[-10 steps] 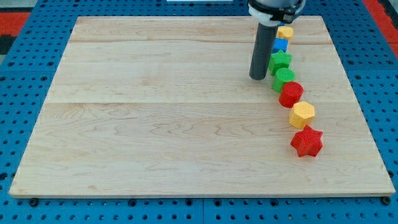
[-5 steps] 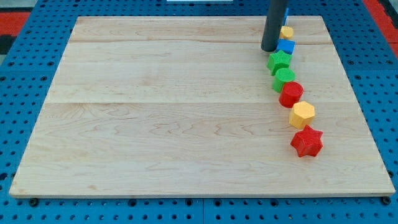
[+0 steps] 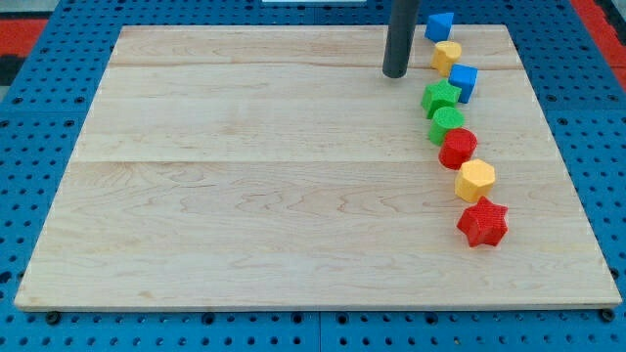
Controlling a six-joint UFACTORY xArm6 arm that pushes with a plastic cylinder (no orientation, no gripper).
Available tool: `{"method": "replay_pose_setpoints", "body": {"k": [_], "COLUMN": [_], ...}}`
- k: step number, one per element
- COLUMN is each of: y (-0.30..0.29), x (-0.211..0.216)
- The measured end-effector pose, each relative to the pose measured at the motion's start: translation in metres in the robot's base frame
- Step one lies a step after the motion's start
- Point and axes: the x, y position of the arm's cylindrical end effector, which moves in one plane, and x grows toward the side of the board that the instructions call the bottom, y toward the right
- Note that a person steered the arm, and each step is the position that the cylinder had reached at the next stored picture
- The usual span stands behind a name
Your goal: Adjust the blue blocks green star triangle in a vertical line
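Above my tip, the rod's upper part is cut off.

blue block near top: small, angled, at the view's top right, just above the yellow block.
blue cube: lower, touching the green star's right side.
green star: flat on the counter, directly above the green block, touching it.

Pale, matt wooden board with visible grain; smooth, plastic-looking red star; matt dark rod.
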Motion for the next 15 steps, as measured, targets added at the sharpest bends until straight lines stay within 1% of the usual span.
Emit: {"method": "replay_pose_setpoints", "body": {"k": [1, 2, 3, 4, 6, 7, 8, 9, 10, 12, 13, 15], "y": [0.018, 0.035, 0.051, 0.040, 0.063, 0.062, 0.035, 0.039, 0.052, 0.054, 0.071, 0.069], "x": [0.041, 0.051, 0.048, 0.017, -0.050, -0.057, -0.083, -0.112, -0.112, -0.112, -0.113, -0.112]}}
